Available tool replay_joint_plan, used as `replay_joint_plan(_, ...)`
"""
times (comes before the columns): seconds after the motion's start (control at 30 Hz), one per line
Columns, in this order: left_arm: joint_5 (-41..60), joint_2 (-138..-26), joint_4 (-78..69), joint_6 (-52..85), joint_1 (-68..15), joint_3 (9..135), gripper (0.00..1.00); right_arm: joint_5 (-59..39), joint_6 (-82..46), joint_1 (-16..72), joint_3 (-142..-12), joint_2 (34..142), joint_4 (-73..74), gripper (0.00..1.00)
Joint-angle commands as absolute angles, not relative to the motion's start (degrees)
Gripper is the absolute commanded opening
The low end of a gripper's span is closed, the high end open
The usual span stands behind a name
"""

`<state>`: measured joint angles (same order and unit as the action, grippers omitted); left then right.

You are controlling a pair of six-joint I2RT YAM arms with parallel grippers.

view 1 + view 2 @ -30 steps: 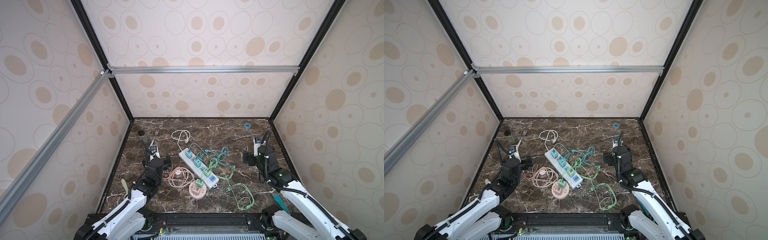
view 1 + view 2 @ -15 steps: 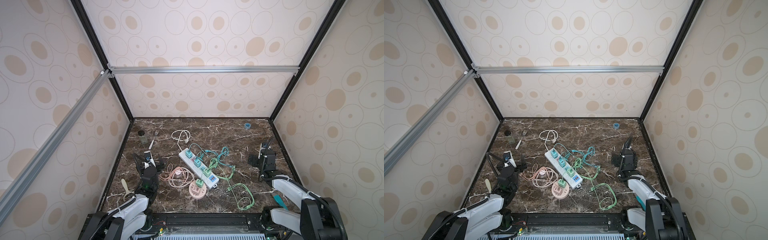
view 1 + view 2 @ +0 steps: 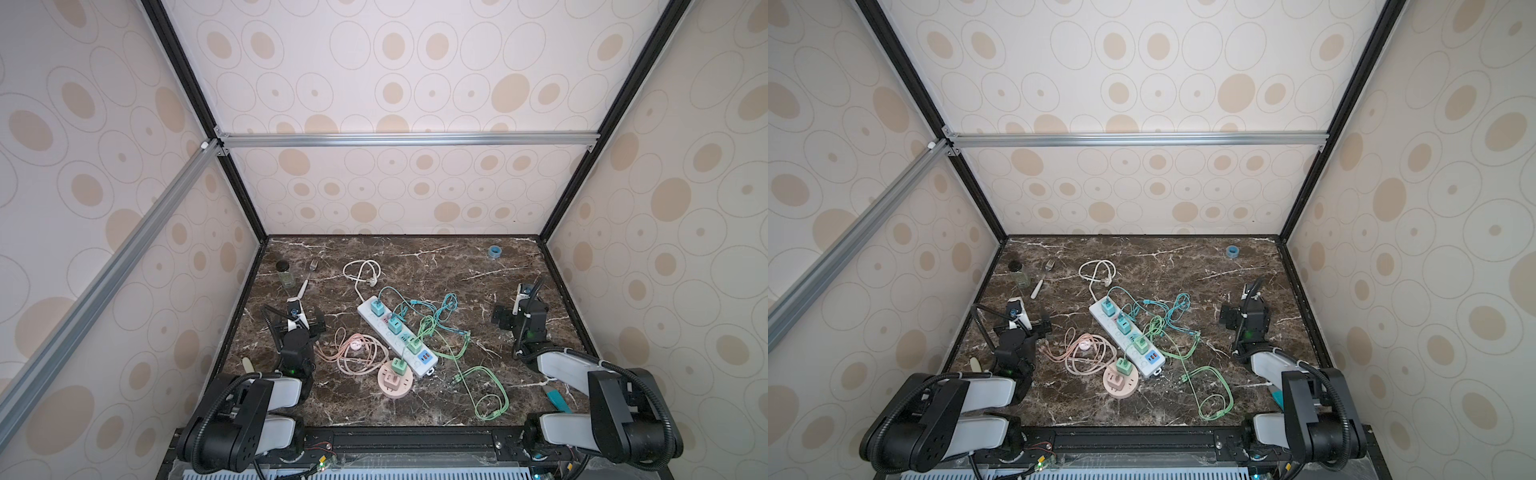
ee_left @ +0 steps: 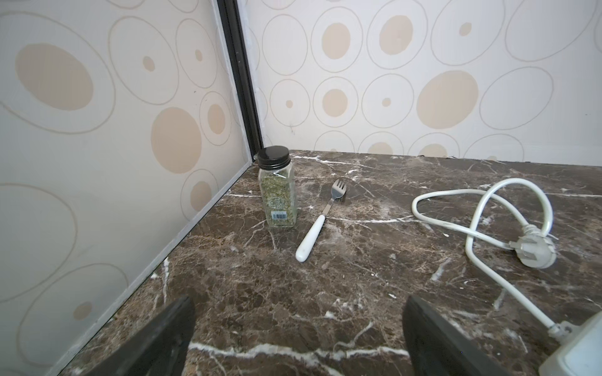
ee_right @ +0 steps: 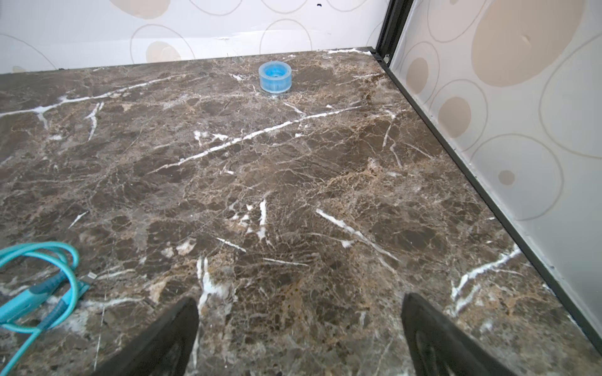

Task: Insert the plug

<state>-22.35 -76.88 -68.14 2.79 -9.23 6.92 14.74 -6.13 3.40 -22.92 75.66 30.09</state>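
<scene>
A white power strip (image 3: 395,336) lies slantwise mid-table in both top views, with two teal chargers (image 3: 377,308) and a green charger (image 3: 414,345) plugged in. At its near end a round pink socket (image 3: 396,380) carries another green charger (image 3: 1122,365). The strip's own white plug (image 4: 534,252) lies loose on the marble at the back. My left gripper (image 3: 297,322) (image 4: 299,325) stands open and empty left of the strip. My right gripper (image 3: 521,309) (image 5: 299,325) stands open and empty at the right, over bare marble.
A coiled pink cable (image 3: 357,349) lies beside the strip, and teal cables (image 5: 42,276) and green cables (image 3: 478,374) trail right. A spice jar (image 4: 277,188) and a fork (image 4: 321,218) stand back left. A blue roll (image 5: 275,76) sits back right. Walls close three sides.
Both arms have folded down and back toward the front edge. Both grippers sit slightly nearer the front and stay open and empty.
</scene>
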Motion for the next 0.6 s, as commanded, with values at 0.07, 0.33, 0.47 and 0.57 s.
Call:
replay_joint_plan(0.07, -20.3, -80.0, -71.7, -0.6, -8.4, 10.8, 0.99, 13.7, -4.7, 3.1, -23.2, 77.5, 36.3, 1.00)
replay_joint_plan(0.33, -19.2, -91.2, -88.0, -1.4, -7.1, 8.4, 0.99, 12.8, -2.1, 3.1, -21.5, 85.8, 48.3, 1.00)
replay_joint_plan(0.47, -17.6, -91.2, -84.0, -0.9, -6.2, 10.4, 0.99, 11.4, -1.2, 3.1, -23.0, 87.8, 47.4, 1.00)
replay_joint_plan(0.57, -14.7, -90.8, -79.1, 1.1, -4.1, 12.5, 0.99, 11.5, -1.1, 3.2, -22.9, 88.7, 49.0, 1.00)
